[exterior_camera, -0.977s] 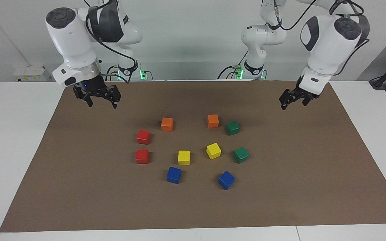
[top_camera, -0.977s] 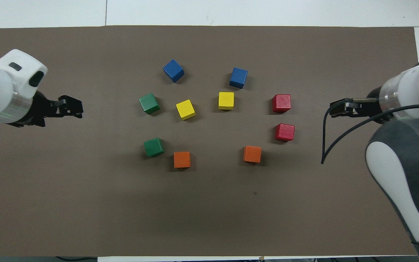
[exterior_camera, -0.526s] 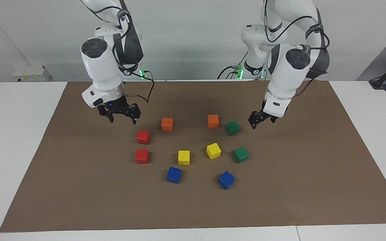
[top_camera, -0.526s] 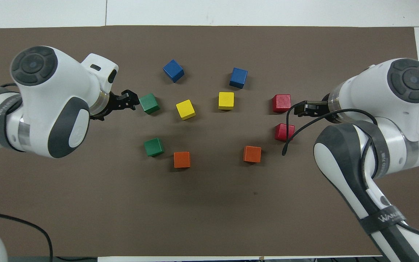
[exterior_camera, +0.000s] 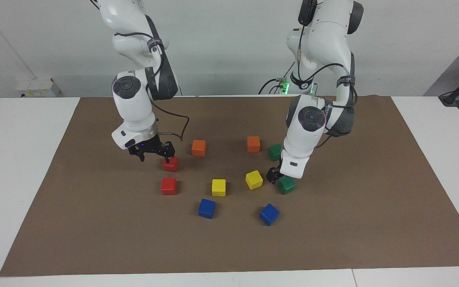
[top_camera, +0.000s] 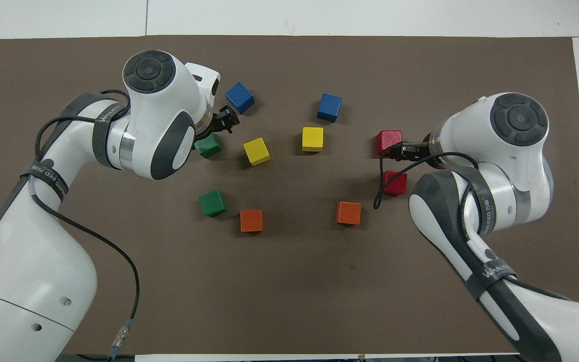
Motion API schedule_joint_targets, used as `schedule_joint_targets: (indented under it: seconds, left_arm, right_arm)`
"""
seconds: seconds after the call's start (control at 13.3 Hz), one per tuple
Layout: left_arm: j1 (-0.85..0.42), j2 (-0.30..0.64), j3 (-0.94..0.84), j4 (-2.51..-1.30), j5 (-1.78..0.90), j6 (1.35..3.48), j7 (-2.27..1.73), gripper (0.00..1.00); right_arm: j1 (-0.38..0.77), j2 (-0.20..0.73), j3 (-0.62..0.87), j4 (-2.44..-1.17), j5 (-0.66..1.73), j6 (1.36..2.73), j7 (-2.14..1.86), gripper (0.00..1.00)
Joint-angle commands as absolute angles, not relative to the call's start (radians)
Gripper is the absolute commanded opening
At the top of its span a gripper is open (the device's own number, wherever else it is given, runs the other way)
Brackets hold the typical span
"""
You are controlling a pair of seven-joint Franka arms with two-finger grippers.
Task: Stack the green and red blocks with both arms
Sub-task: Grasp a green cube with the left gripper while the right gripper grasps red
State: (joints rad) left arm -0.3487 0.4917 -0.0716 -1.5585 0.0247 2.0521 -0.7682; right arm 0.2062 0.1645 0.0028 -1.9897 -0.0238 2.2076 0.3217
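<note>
Firstly, at the right arm's end of the white bench (exterior_camera: 18, 167), which carries a brown paper mat (exterior_camera: 94, 223), the right pincer (exterior_camera: 155, 156) hangs low over the mat with its black fingers apart. One fingertip (exterior_camera: 168, 159) is at the top edge of a glossy bright red cube (exterior_camera: 170, 164); whether it touches I cannot tell. Nothing is clamped between the fingers. A second bright red cube (exterior_camera: 169, 186) sits just farther from the robots than the first, apart from it.

Next, toward the middle, a glossy orange cube (exterior_camera: 199, 148) lies nearer to the robots than the red pair. A yellow cube (exterior_camera: 218, 187) and a blue cube (exterior_camera: 206, 208) lie farther out. A second orange cube (exterior_camera: 253, 144), a second yellow cube (exterior_camera: 254, 179), turned slightly, and a second blue cube (exterior_camera: 269, 214) follow.

Then, toward the left arm's end, a glossy dark green cube (exterior_camera: 275, 152) rests beside the second orange cube, partly hidden by the left arm's wrist. The left pincer (exterior_camera: 272, 175) is low over the mat between the second yellow cube and another dark green cube (exterior_camera: 286, 185), just beside the green one. Its fingers are mostly covered by the wrist; they stand apart and grip nothing. All ten cubes lie singly on the mat, none stacked.
</note>
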Motion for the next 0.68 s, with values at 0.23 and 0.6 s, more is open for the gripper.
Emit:
schedule_joint_targets:
  seconds: [0.23,0.6]
  left_arm:
    - [-0.350,0.499,-0.055,-1.609,0.071,2.120,-0.769,1.00]
    - [-0.348,0.474,-0.057,-1.701,0.069,2.177,-0.744,1.00]
  right_arm:
    - [0.241,0.215,0.002,-2.014,-0.020,2.307,0.385,1.00]
    - [0.241,0.222,0.003,-2.049,-0.018,2.321,0.379,1.00]
